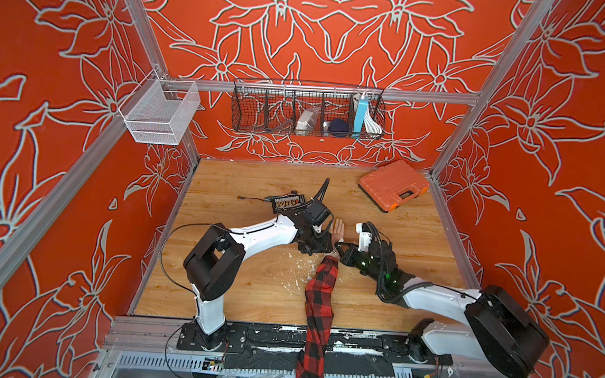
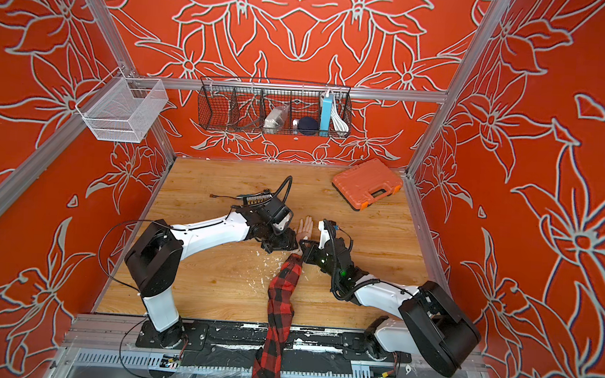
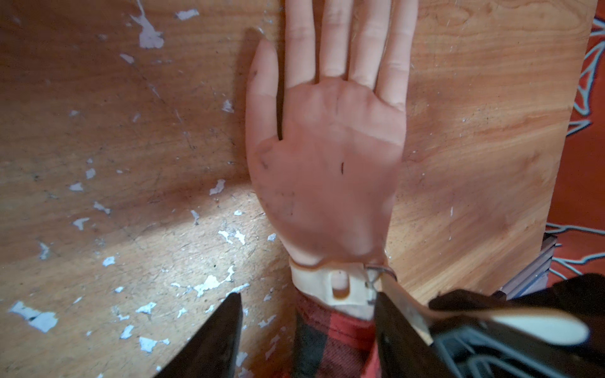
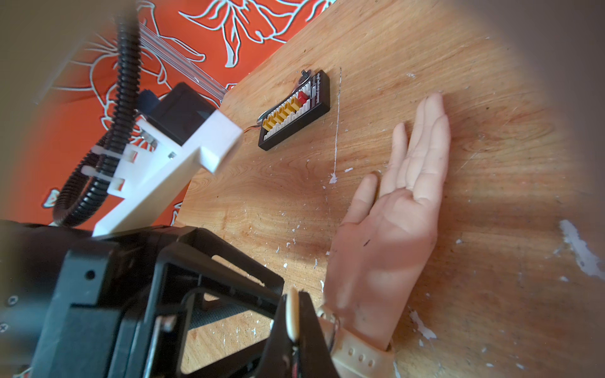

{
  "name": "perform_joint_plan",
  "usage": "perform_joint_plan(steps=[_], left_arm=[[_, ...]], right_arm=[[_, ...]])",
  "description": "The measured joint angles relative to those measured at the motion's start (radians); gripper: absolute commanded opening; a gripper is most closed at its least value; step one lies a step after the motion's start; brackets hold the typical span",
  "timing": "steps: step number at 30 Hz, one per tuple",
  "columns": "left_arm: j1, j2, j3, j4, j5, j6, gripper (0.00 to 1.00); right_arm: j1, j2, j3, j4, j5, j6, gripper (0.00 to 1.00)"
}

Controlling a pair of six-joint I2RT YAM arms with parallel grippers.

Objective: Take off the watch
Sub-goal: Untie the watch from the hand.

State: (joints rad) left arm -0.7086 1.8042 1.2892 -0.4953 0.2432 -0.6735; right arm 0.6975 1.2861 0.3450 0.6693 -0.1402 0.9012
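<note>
1. The light wooden table (image 1: 252, 284) lies beneath the left gripper (image 3: 307, 296) and the right gripper (image 4: 295, 302), whose tips meet near its middle.
2. The closed orange plastic tool case (image 1: 393, 185) sits well beyond the right gripper, toward the back wall.
3. The red-and-black plaid sleeve (image 1: 319, 299) runs from the table's front edge to a spot between the two grippers.
4. The black rectangular tray of yellow connectors (image 4: 294, 109) lies near the left gripper's wrist, on its far side.
5. The flesh-toned mannequin hand (image 3: 327, 157) lies flat, palm up, stretching ahead of the left gripper's fingertips.
6. The left gripper stands open and holds nothing. Its jaws straddle the wrist, one clear of it, the other just beside the buckle.
7. The right gripper is closed, pinching the strap's free end.
8. The small watch (image 3: 340, 284), with its thin cream-beige strap and gold-toned buckle, wraps the wrist between the left gripper's jaws. Its tail leads into the right gripper, and its face is hidden.
9. Scattered white flakes (image 3: 209, 283) dot the wood beside the left gripper's outer jaw.
</note>
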Motion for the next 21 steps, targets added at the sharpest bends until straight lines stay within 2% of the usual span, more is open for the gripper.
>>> perform_joint_plan(steps=[13,21], left_arm=[[0.0,0.001,0.003,-0.001,-0.007,0.004,0.54],[0.0,0.002,-0.002,-0.003,-0.029,0.01,0.52]], right_arm=[[0.0,-0.012,0.0,-0.011,0.0,0.0,0.0],[0.0,-0.019,0.0,-0.022,0.0,0.0,0.0]])
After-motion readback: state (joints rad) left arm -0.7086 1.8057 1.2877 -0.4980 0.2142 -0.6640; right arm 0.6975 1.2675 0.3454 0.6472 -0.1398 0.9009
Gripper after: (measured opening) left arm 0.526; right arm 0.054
